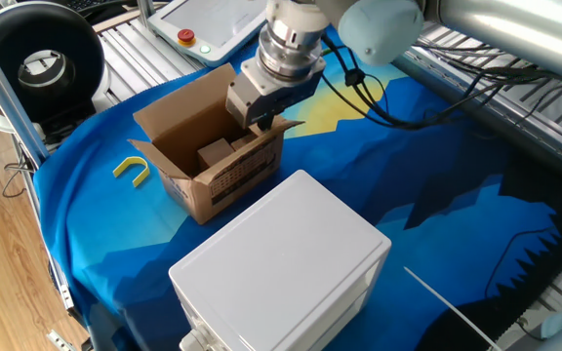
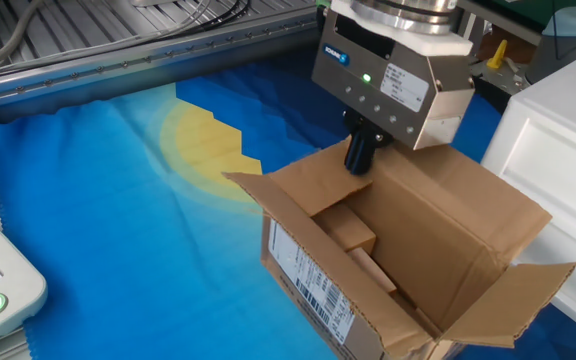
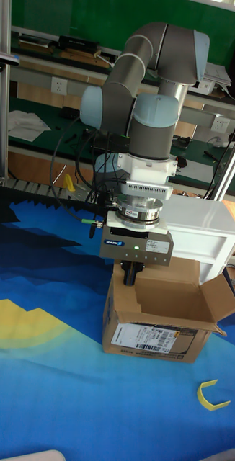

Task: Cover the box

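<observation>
Setting: a table under a blue cloth (image 1: 437, 185) printed with a yellow sun. The box (image 1: 213, 161) — brown corrugated carton, printed label on one side — sits on the cloth, flaps up, smaller cardboard pieces visible inside. My gripper (image 2: 360, 155) hangs at one flap's edge, fingers drawn close together, nothing held that I can see. Just beside the carton: a white plastic box (image 1: 281, 268). Nearby on the cloth — a yellow U-shaped piece (image 1: 133, 170).
</observation>
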Controlling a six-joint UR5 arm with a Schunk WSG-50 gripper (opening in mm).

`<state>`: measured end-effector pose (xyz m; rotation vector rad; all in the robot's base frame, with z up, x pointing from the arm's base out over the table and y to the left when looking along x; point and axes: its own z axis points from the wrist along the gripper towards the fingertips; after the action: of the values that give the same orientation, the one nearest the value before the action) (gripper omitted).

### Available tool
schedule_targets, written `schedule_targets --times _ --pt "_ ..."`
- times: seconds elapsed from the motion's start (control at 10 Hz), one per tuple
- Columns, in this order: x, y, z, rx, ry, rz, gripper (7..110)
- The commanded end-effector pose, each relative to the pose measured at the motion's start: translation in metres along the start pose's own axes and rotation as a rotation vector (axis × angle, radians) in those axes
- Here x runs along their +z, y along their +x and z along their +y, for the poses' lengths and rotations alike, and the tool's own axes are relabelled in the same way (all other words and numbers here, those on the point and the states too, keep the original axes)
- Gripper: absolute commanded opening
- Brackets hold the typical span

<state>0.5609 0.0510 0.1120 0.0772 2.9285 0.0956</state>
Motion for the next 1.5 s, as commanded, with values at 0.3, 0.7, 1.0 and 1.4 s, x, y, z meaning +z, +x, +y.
schedule_targets --times 0.3,0.7,1.0,1.4 --pt "0.003 0.008 -0.015 -0.048 0.067 0.006 7" --pt "0.001 0.005 -0.008 -0.033 0.054 0.006 7" --pt "-0.005 0.002 0.012 0.015 -0.009 0.015 7" --pt "-0.041 -0.016 0.009 -0.034 0.046 0.045 7"
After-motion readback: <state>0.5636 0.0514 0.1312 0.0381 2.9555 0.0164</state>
